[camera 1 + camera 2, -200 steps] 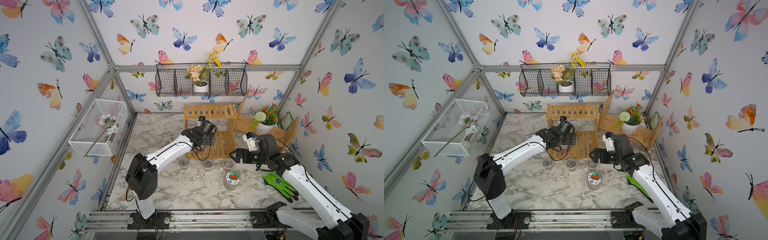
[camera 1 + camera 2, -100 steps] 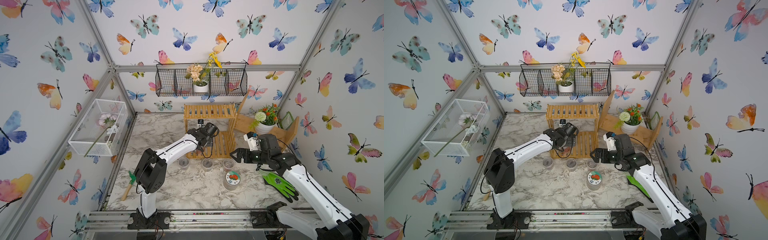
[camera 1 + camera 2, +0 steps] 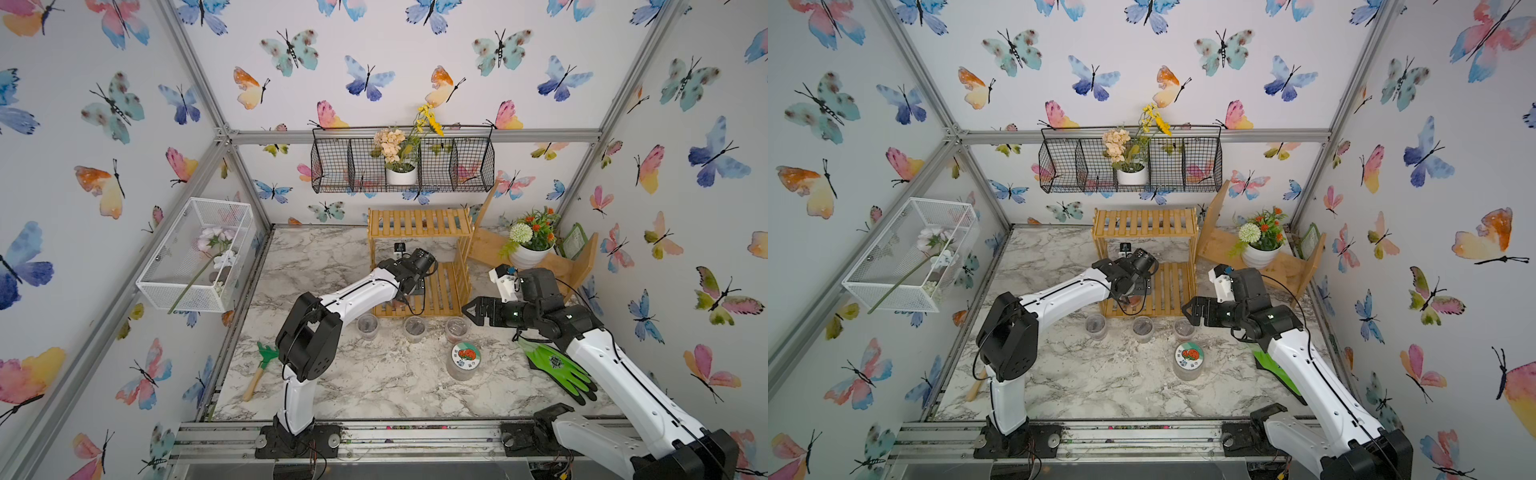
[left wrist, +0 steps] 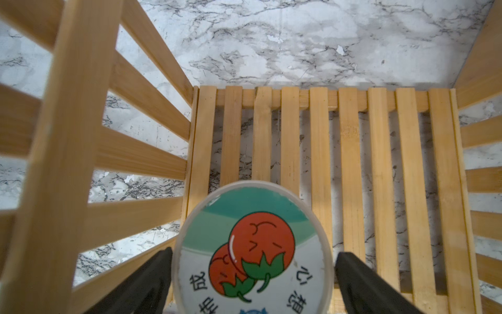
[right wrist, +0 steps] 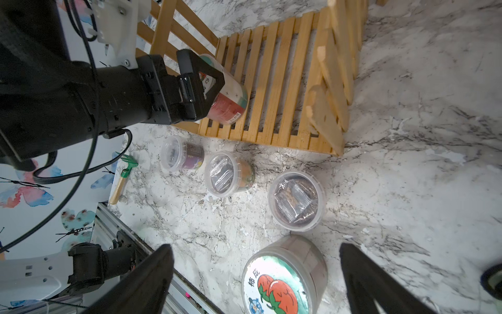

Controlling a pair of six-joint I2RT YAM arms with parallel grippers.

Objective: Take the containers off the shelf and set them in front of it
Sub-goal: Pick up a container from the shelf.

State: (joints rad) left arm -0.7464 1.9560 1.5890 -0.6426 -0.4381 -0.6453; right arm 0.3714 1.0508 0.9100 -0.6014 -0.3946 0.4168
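Note:
The shelf (image 3: 419, 222) (image 3: 1144, 222) is a yellowish slatted two-tier rack at the back of the marble table. One jar with a red-fruit lid (image 4: 252, 250) (image 5: 231, 100) stands on its lower tier (image 4: 350, 163). My left gripper (image 4: 254, 251) (image 3: 409, 291) is open, with a black finger on each side of that jar. A second jar (image 3: 465, 360) (image 5: 282, 282) stands on the table in front. Three small clear cups (image 3: 368, 326) (image 3: 414, 328) (image 3: 456, 328) line up along the shelf's front edge. My right gripper (image 3: 467, 309) (image 5: 255, 245) hovers open and empty above the table jar.
A green glove (image 3: 557, 368) lies under my right arm. A small hand rake (image 3: 262, 368) lies at the left edge. A tilted plank shelf with a white flower pot (image 3: 530, 253) stands right of the rack. A black wire basket (image 3: 401, 166) and a white mesh box (image 3: 195, 253) hang on the walls.
My left arm's elbow has swung to the right and the gripper has edged further into the lower tier. The right arm has stayed still.

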